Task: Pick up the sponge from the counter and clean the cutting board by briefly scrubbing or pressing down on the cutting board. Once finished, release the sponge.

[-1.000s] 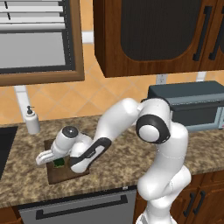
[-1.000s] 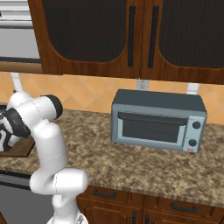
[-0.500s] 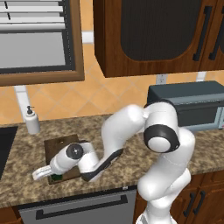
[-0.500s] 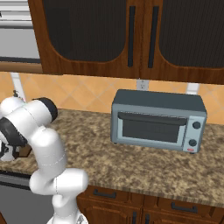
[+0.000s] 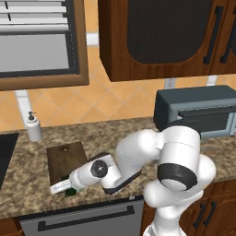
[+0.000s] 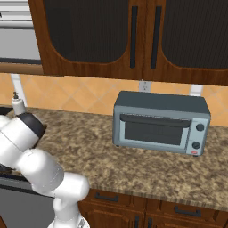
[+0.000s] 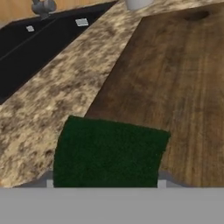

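The tool (image 5: 64, 188) is low at the near corner of the cutting board (image 5: 64, 159), clamped on the green sponge (image 7: 107, 153). The sponge sits half on the board's edge, half over the speckled tabletop (image 5: 27, 184). The soap dispenser (image 5: 32, 126) is way back by the wall.
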Tool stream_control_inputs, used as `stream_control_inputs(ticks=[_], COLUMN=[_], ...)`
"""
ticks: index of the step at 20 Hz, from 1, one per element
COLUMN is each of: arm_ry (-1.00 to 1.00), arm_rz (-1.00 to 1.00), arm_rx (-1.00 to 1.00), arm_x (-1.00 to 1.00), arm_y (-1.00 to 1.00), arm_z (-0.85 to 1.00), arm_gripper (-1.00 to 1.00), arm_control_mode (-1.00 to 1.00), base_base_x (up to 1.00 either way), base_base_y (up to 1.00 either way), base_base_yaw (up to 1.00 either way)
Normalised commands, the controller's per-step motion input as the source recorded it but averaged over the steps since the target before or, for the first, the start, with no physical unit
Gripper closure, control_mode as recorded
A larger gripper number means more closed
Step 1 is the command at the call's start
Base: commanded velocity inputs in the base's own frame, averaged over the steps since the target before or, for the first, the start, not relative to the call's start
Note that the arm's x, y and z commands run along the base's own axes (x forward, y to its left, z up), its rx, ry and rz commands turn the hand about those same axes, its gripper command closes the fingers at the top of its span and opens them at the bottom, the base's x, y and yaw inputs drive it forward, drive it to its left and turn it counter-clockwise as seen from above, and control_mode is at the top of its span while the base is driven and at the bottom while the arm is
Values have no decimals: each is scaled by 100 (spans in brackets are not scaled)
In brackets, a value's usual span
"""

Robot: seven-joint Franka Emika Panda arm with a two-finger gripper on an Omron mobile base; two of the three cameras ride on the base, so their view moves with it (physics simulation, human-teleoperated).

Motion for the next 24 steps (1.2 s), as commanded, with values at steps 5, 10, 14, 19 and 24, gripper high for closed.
stream_control_inputs(ticks=[5, 10, 14, 19, 24], arm_ry=[0, 0, 0, 0, 0], arm_rz=[0, -1, -5, -11, -10], arm_rx=[-14, -20, -35, -41, -32], arm_x=[36, 43, 46, 36, 33], arm_y=[-2, -14, -17, -32, -44], arm_z=[49, 33, 50, 59, 56], arm_gripper=[100, 100, 100, 100, 100], arm_control_mode=[-100, -100, -100, -100, -100], base_base_x=[0, 0, 0, 0, 0], base_base_y=[0, 0, 0, 0, 0], base_base_yaw=[0, 0, 0, 0, 0])
